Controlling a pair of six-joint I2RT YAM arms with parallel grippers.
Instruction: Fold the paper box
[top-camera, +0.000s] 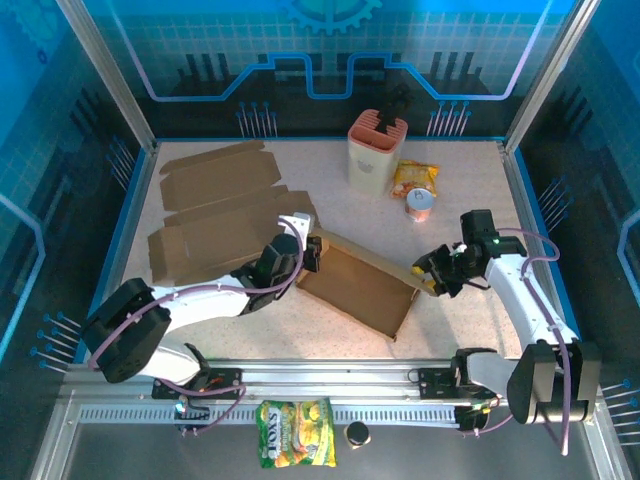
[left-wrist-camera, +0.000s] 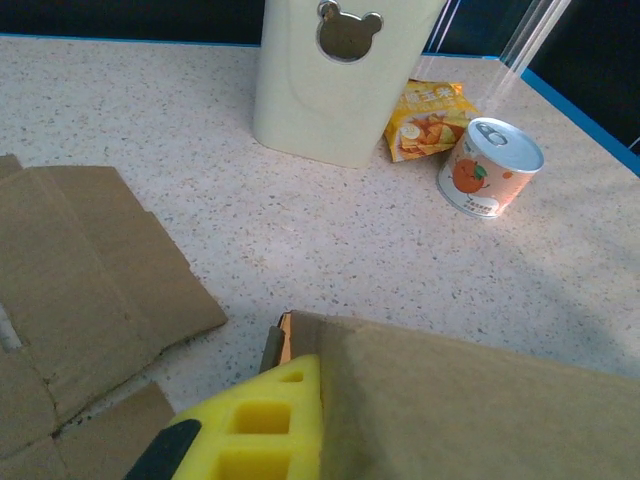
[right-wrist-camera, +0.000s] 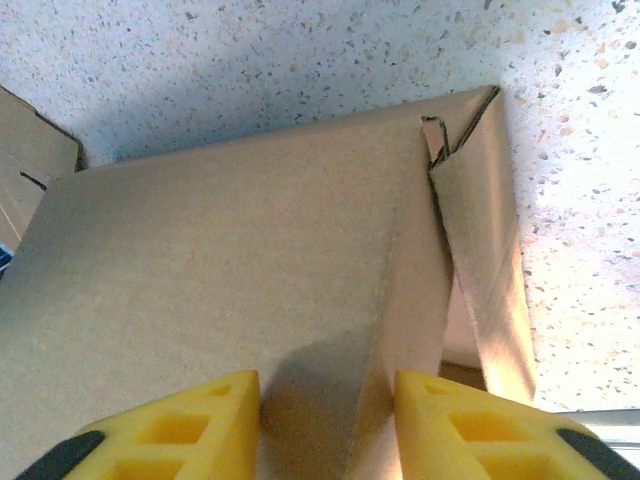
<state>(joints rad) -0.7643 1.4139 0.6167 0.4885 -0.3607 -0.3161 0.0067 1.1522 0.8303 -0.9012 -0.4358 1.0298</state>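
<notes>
The brown paper box (top-camera: 360, 285) lies partly folded in the middle of the table, its far long wall raised. My left gripper (top-camera: 312, 252) is shut on that wall at the box's left corner. In the left wrist view a yellow finger (left-wrist-camera: 265, 420) presses against the cardboard wall (left-wrist-camera: 480, 410), and the other finger is hidden behind it. My right gripper (top-camera: 432, 278) is at the box's right end. In the right wrist view it (right-wrist-camera: 327, 385) stands open, straddling a raised crease of the box (right-wrist-camera: 250, 250), beside a folded-in end flap (right-wrist-camera: 480, 260).
Flat cardboard sheets (top-camera: 215, 215) lie at the back left, close to the left arm. A cream container (top-camera: 375, 150), a snack bag (top-camera: 415, 177) and a small can (top-camera: 420, 204) stand behind the box. Another snack bag (top-camera: 296, 447) lies in front of the arm bases.
</notes>
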